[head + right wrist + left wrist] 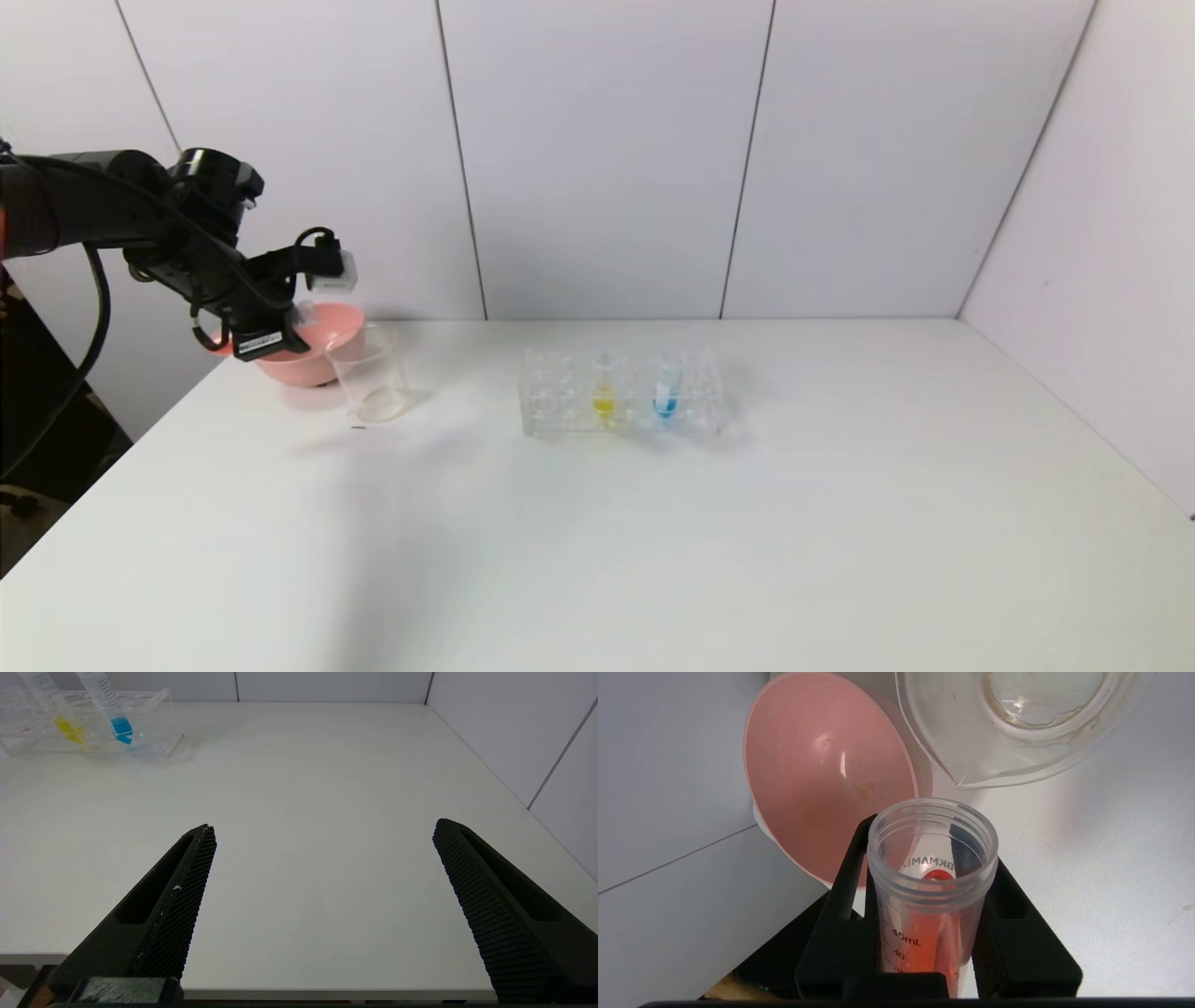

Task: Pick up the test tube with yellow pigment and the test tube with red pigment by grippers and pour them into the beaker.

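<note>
My left gripper (pixel 291 329) is raised at the table's far left, above the pink bowl and beside the beaker (pixel 373 375). In the left wrist view the left gripper (pixel 932 861) is shut on the test tube with red pigment (pixel 924 933), which is tilted, with red liquid lying along its wall. Its open mouth points towards the gap between the bowl and the beaker (pixel 1017 728). The test tube with yellow pigment (pixel 605 390) stands in the clear rack (pixel 551 397); it also shows in the right wrist view (pixel 65 724). My right gripper (pixel 324 830) is open and empty near the table's front edge.
A pink bowl (pixel 322 347) sits just left of the beaker; it also shows in the left wrist view (pixel 822 779). A blue-bottomed tube (pixel 666 392) stands in the rack to the right of the yellow one. Walls close the table's back and right sides.
</note>
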Controlling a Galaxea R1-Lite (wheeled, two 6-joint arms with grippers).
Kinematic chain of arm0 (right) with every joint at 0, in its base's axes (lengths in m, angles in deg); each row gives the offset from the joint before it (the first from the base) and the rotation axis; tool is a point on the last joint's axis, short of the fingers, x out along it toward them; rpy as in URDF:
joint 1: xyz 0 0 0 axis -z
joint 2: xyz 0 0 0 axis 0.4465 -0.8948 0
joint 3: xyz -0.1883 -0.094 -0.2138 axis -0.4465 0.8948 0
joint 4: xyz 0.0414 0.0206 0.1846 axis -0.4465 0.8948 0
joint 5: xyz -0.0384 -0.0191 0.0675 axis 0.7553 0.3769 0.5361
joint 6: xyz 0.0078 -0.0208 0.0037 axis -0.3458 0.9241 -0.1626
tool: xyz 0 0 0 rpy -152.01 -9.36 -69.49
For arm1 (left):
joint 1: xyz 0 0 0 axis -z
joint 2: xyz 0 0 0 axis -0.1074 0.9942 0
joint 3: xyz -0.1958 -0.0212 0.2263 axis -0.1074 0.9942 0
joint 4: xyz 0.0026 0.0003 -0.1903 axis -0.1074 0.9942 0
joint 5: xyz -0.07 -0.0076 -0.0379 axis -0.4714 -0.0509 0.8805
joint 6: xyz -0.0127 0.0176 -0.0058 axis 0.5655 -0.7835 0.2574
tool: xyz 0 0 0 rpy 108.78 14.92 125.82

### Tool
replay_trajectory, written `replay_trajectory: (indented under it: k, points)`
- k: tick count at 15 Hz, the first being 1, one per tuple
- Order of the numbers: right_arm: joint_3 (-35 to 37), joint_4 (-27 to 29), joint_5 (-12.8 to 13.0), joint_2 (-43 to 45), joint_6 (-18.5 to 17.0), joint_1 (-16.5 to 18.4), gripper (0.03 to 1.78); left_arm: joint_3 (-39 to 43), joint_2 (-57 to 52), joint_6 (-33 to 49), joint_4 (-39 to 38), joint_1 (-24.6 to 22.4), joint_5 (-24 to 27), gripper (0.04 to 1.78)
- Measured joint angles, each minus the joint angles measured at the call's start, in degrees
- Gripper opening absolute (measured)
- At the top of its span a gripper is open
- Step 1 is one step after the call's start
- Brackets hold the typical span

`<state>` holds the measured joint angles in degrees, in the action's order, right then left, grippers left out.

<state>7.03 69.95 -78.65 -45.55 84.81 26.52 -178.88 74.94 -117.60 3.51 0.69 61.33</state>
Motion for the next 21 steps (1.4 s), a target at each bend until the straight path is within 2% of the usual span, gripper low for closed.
replay_trajectory:
  k: [7,11,17,21]
  points:
    - [0.0,0.0,0.0,0.0,0.0,0.0,1.7,0.04,0.52,-0.11,0.07,0.71,-2.29,0.53]
    - [0.0,0.0,0.0,0.0,0.0,0.0,1.7,0.06,0.72,-0.5,0.11,1.27,-5.4,0.53]
    - [0.0,-0.01,0.02,0.0,0.0,0.0,1.7,0.06,0.8,-0.54,-0.04,2.08,-6.14,0.53]
    - [0.0,0.0,0.0,0.0,0.02,0.0,1.7,0.04,0.96,-0.61,-0.41,2.89,-9.09,0.53]
